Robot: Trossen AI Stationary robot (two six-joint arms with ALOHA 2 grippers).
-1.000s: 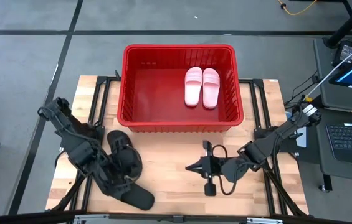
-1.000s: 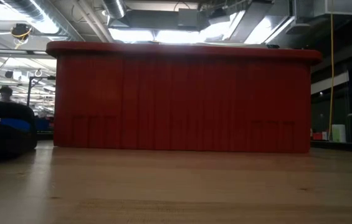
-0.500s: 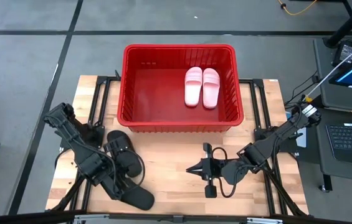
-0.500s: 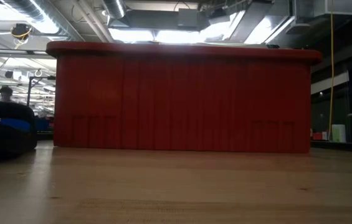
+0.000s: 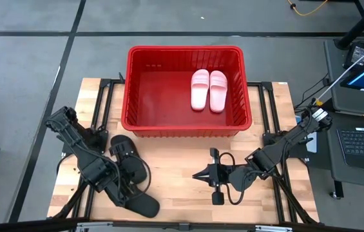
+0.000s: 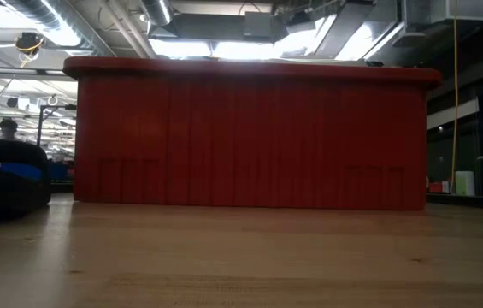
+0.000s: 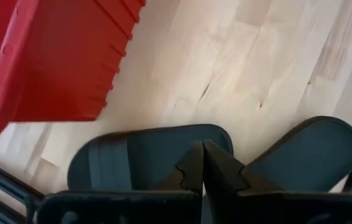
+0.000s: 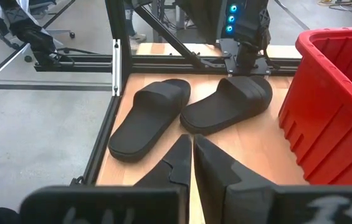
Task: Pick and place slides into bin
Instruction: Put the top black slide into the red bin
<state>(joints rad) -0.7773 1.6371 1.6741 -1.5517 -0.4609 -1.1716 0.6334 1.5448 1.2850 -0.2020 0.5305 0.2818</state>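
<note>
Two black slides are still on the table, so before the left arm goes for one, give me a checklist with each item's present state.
1. Pink slides in the bin: ok, both lie side by side inside it.
2. Black slides out of the bin: ok, both rest on the table at the left front.
3. Left gripper placed over the black pair: ok, it hangs above them in its wrist view.
4. Left jaws open for a grasp: not ok, they are shut and must open first.
5. Right gripper out of the way: ok, it waits at mid-table with jaws shut, apart from the slides.
6. Room in the bin: ok, its left half is bare.
</note>
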